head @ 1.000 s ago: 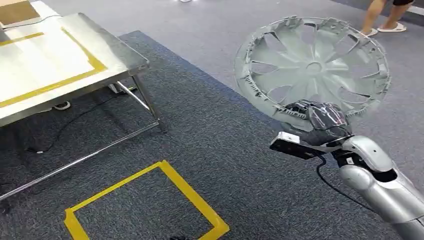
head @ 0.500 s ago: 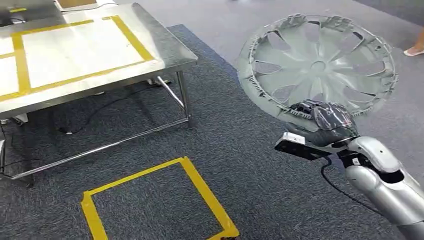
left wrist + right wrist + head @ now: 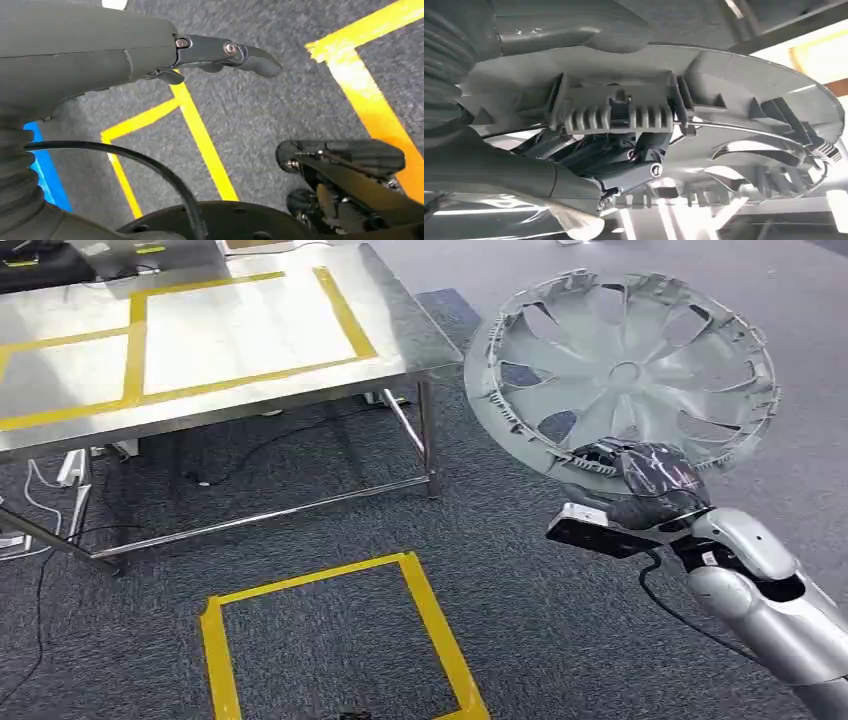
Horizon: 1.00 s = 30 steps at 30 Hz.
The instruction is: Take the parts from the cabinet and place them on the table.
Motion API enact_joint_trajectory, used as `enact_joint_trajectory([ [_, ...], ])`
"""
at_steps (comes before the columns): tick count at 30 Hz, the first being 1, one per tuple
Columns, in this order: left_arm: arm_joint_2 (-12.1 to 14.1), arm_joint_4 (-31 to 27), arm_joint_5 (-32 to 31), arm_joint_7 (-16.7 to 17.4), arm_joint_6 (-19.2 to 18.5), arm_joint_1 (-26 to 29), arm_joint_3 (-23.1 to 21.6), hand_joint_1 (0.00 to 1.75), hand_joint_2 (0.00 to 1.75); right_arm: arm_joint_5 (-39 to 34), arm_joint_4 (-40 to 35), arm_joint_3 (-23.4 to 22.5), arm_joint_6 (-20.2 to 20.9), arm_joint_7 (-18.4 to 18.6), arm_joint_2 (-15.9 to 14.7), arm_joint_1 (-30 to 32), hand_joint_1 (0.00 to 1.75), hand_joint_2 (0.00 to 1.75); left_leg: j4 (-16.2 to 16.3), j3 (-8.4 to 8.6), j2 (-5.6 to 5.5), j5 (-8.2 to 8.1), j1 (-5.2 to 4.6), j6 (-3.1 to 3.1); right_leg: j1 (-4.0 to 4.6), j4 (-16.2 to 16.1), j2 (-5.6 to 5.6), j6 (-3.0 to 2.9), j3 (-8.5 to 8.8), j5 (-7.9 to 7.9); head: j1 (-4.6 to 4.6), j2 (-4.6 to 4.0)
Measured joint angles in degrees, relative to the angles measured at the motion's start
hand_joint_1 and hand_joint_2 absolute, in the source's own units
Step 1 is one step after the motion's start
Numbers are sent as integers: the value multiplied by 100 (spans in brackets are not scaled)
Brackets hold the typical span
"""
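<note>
While left robot hand (image 3: 220,52) hangs spread, right robot hand (image 3: 640,475) grips wheel cover (image 3: 625,375) rim, beside table (image 3: 400,330).

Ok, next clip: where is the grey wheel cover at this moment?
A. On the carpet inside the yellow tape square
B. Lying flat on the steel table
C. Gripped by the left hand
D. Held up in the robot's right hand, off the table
D: the right hand grips the wheel cover at its lower rim, holding it in the air beside the steel table.
</note>
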Motion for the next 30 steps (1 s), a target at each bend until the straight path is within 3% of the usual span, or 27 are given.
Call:
enact_joint_trajectory([
  [2, 2, 0, -7, -20, 4, 7, 0, 0, 175, 0, -2, 0, 2, 0, 0, -37, 175, 175, -844, 417, 57, 475, -15, 49, 3, -1, -125, 12, 65, -41, 2, 0],
  [3, 9, 0, -9, -37, 9, 6, 0, 0, 175, -2, -2, -2, 2, 0, -2, -59, 175, 175, -1376, 693, 231, 708, -47, 90, 3, -5, -186, 26, 103, -69, 0, 0],
  [4, 9, 0, -9, -59, 9, -6, 0, 0, 175, -2, -2, -4, 2, 2, -2, -70, 175, 175, -1577, 800, 519, 613, -147, 112, 33, -3, -244, 60, 110, -95, 0, 0],
  [8, 24, 0, -22, -79, 26, -6, 0, 0, 175, 0, -18, 2, -2, -9, -7, -70, 175, 175, -1734, 801, 298, 632, -184, 202, 34, -71, -487, 171, 177, -128, 0, 0],
  [9, 15, 0, -26, -83, 26, 6, 0, 0, 175, 0, -31, -9, -4, 2, -11, -67, 175, 175, -1809, 875, 241, 665, -127, 243, -7, -42, -314, 202, 142, -198, 0, 0],
  [10, 13, 0, -33, -88, 26, 1, 0, 0, 175, -2, -39, -9, -11, 4, -11, -64, 175, 175, -1817, 888, 197, 670, -110, 282, -11, 174, -21, 183, 53, -330, 9, 0],
  [11, 22, -2, -52, -90, 26, -12, 0, 0, 175, 15, -46, -13, -13, 22, -39, -57, 175, 175, -1817, 887, 168, 665, -101, 308, -3, 568, 141, 183, -152, -497, 37, 0],
  [13, 7, 0, -63, -98, 31, -34, 0, 0, 175, 155, -46, -13, -50, 96, -52, -21, 175, 175, -1814, 894, 49, 654, -101, 324, -3, 1510, 253, 205, -705, -804, 70, 0],
  [14, 2, 0, -68, -98, 28, -35, 0, 0, 175, 221, -46, -9, -83, 114, -52, 6, 175, 175, -1813, 904, 5, 646, -102, 329, 2, 1750, 254, 214, -897, -804, 72, 0],
  [15, -4, 0, -70, -98, 28, -32, 0, 0, 175, 290, -46, -9, -116, 140, -52, 30, 175, 175, -1813, 924, -34, 632, -101, 331, 3, 1693, 253, 216, -951, -644, 70, 0],
  [16, -11, 0, -79, -98, 28, -26, 0, 0, 175, 334, -46, -9, -118, 188, -52, 35, 175, 175, -1808, 949, -68, 611, -94, 317, -4, 1370, 251, 221, -868, -366, 77, 0],
  [18, -28, 0, -94, -98, 31, -25, 2, 0, 175, 389, -44, -9, -118, 247, -52, 31, 175, 175, -1774, 994, -120, 554, -82, 266, -31, 344, 252, 232, -452, 238, 74, 0],
  [19, -24, 0, -114, -98, 33, -26, 7, 0, 175, 406, -37, -7, -120, 260, -52, 29, 175, 175, -1743, 984, -138, 520, -96, 222, -30, 113, 269, 244, -343, 223, 72, 0],
  [20, -22, 0, -116, -98, 35, -34, 11, 0, 175, 415, -35, -4, -127, 262, -52, 39, 175, 175, -1669, 942, -161, 493, -116, 201, -20, 17, 286, 185, -260, 202, 68, 0],
  [23, -22, 0, -122, -98, 35, -13, 13, 0, 175, 433, -28, 0, -155, 277, -52, 71, 175, 175, -1702, 950, -159, 499, -108, 173, 7, 38, 277, 96, -274, 198, 70, 0],
  [25, -7, 0, -129, -129, 24, -10, 13, 0, 175, 448, -28, -9, -166, 295, -52, 72, 175, 175, -1513, 899, -77, 335, -104, 95, -25, 13, 255, 16, -226, 194, 52, 0],
  [28, -7, -2, -118, -277, -122, -12, 20, 0, 175, 472, -28, -9, -184, 293, -52, 73, 175, 175, -203, 304, -24, -291, -52, 18, -3, 14, 233, -23, -200, 167, 46, 0],
  [29, -4, 0, -112, -328, -175, -12, 20, 0, 175, 479, -28, -9, -197, 284, -52, 73, 175, 175, 80, 163, -23, -360, -45, 17, 4, 14, 230, -32, -196, 161, 44, 0],
  [30, -2, 0, -101, -402, -223, -2, 20, 0, 175, 483, -30, -9, -206, 275, -52, 75, 175, 175, 94, 145, -22, -296, -44, 26, 9, 14, 230, -33, -183, 155, 44, 0],
])
